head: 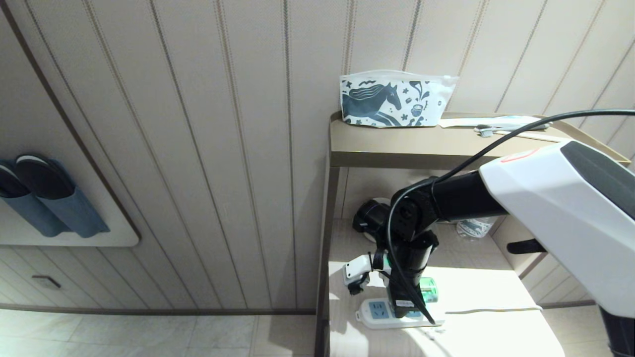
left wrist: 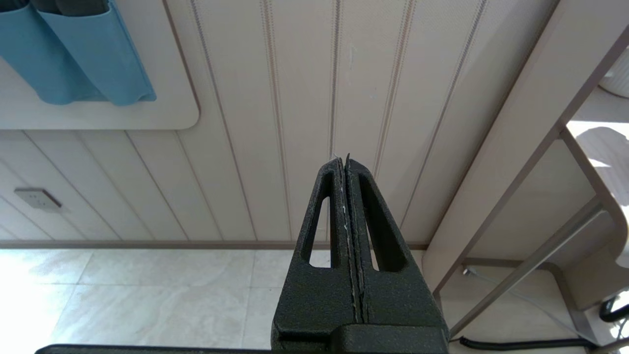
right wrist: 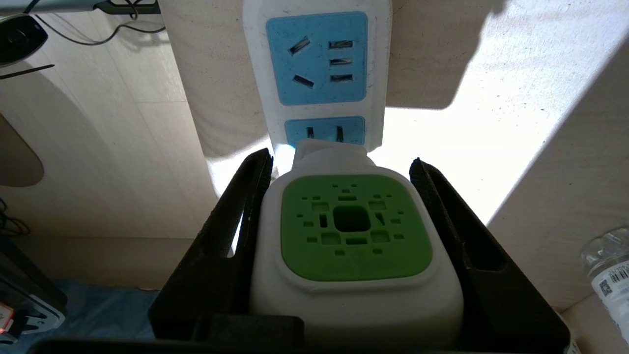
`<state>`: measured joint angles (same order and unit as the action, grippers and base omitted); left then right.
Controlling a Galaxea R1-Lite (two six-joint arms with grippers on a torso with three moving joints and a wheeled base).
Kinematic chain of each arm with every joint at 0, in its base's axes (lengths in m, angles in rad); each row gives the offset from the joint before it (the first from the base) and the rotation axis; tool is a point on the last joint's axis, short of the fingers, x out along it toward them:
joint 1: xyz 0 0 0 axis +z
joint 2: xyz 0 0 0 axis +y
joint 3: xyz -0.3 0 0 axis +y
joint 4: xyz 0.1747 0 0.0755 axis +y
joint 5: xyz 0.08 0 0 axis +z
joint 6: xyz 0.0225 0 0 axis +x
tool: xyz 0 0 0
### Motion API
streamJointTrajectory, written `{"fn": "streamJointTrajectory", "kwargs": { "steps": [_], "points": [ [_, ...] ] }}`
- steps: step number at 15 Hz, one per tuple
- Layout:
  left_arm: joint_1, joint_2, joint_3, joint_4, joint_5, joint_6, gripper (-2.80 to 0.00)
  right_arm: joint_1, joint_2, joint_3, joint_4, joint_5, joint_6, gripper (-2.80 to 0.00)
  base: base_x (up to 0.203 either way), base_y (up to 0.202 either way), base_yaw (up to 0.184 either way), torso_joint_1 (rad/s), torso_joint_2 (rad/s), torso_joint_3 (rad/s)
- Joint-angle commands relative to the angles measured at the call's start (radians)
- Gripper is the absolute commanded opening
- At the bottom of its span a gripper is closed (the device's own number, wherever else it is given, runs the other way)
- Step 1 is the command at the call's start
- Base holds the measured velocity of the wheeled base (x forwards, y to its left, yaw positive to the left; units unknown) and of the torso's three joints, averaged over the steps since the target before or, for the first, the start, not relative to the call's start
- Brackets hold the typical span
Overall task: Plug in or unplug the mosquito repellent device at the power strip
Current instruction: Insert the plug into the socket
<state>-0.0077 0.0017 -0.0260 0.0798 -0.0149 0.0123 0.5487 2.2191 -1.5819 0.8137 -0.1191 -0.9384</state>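
- Right end effector (right wrist: pixel 344 162) grasping the device (right wrist: pixel 354 255) by its two white sides, one black finger on each side, low in the middle of the right wrist view.
- Device sitting right over the strip (right wrist: pixel 317 73), its white neck at the second blue socket panel; plug pins hidden, so cannot tell if fully in or partly out.
- In the head view, strip (head: pixel 377 313) lying on the shelf (head: pixel 476 277) at the lower middle of the frame, with the arm standing over it and a bit of the green-faced device (head: pixel 429 290) peeking out to the right.
- To do this step well: keep the grip square on both sides, no tipping.
- Move straight along the line of the pins, slow and steady, no wiggling sideways.
- Watch that the strip does not slide or lift with the device; nothing is holding it down.
- Left end effector (left wrist: pixel 348 196) clenched tight on nothing, parked off to the side, facing the wall and floor.
- Writing: no brand or words to read on device or strip; tiny print and a barcode on a bottle label (right wrist: pixel 609 285) at the lower right of the right wrist view, too small to read.
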Motion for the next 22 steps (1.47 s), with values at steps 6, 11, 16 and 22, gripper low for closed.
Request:
{"fn": "streamJointTrajectory", "kwargs": {
  "steps": [6,11,16,22],
  "points": [
    [0.000,0.001,0.000,0.000,0.000,0.000,-2.80,0.000,-0.001,0.017,0.001,0.001,-0.022,-2.80,0.000,0.000,0.000,0.000,0.00,0.000],
    [0.000,0.001,0.000,0.000,0.000,0.000,-2.80,-0.010,0.001,0.017,-0.001,-0.001,-0.054,-2.80,0.000,0.000,0.000,0.000,0.00,0.000],
    [0.000,0.001,0.000,0.000,0.000,0.000,-2.80,-0.012,0.011,0.027,-0.060,0.001,-0.080,-2.80,0.000,0.000,0.000,0.000,0.00,0.000],
    [0.000,0.000,0.000,0.000,0.000,0.000,-2.80,-0.015,-0.001,0.034,-0.079,0.001,-0.097,-2.80,0.000,0.000,0.000,0.000,0.00,0.000]
  ]
}}
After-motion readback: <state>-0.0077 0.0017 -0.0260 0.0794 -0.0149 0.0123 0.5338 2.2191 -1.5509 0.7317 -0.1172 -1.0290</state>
